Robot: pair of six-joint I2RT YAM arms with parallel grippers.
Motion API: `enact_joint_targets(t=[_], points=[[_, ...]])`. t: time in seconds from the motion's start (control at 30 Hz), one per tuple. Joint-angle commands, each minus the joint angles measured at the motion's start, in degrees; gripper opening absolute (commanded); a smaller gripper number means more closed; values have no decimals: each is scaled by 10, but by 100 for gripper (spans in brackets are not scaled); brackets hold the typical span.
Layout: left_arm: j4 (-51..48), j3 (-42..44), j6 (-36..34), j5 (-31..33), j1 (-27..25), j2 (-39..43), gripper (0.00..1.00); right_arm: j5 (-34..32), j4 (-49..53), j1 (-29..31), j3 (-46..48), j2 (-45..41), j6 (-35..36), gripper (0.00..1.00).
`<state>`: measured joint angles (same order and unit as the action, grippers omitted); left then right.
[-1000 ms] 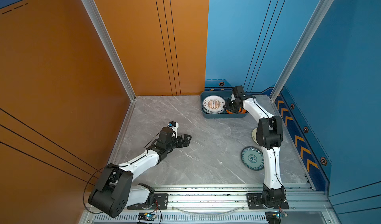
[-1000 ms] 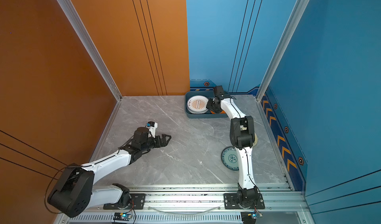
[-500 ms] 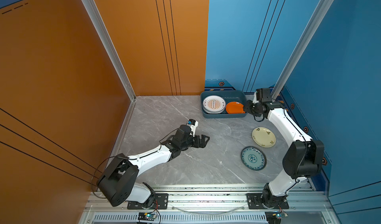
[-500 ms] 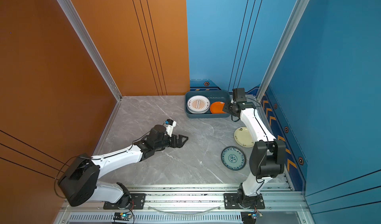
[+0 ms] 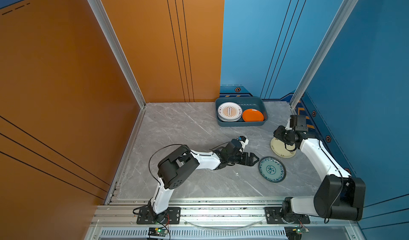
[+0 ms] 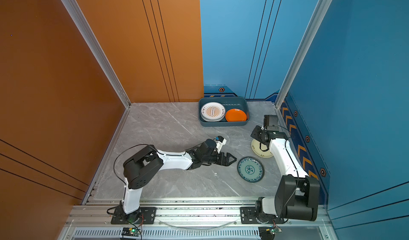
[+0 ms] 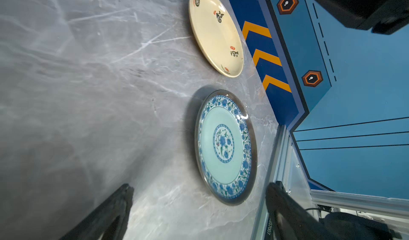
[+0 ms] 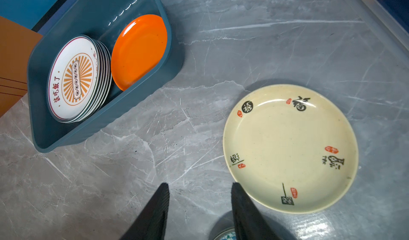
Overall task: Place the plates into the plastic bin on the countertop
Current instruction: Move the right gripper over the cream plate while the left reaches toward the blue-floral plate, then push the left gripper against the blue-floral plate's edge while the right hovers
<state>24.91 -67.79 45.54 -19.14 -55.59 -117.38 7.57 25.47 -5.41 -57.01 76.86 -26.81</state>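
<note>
Plastic bin [image 5: 241, 123]: dark teal; sunburst plate stack [image 5: 229, 111] and orange plate [image 5: 253, 115] inside.
Cream plate [image 8: 290, 148]: calligraphy marks, near bin.
Teal floral plate [image 7: 225, 146]: farther from bin.
Left gripper [image 7: 201, 187]: wide, empty.
Right gripper [image 8: 200, 184]: half-spread, empty.

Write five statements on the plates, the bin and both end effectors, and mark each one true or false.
1. The orange plate lies in the plastic bin, beside a stack topped by the sunburst plate. True.
2. The teal floral plate is in the bin. False: it lies on the countertop, outside the bin.
3. The left end effector is open and holds nothing. True.
4. The right end effector grips the cream plate. False: its jaws stand apart with nothing between them, and the plate lies flat on the countertop.
5. The cream plate sits on top of the teal floral plate. False: they lie apart, side by side.
</note>
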Motion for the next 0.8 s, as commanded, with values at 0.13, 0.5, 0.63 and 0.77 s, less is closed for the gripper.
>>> enact_joint_targets(t=[0.13, 0.5, 0.63, 0.77], points=[[-11, -75, 45, -12, -9, -67, 89, 25, -26, -22, 26, -26, 2, 49], [-59, -133, 46, -26, -25, -122, 70, 60, -53, -45, 49, -22, -4, 49], [-77, -143, 40, -25, -27, -128, 58, 65, -55, -46, 50, -17, -5, 49], [-107, -161, 27, -27, -33, -138, 50, 70, -57, -47, 51, -14, -6, 49]])
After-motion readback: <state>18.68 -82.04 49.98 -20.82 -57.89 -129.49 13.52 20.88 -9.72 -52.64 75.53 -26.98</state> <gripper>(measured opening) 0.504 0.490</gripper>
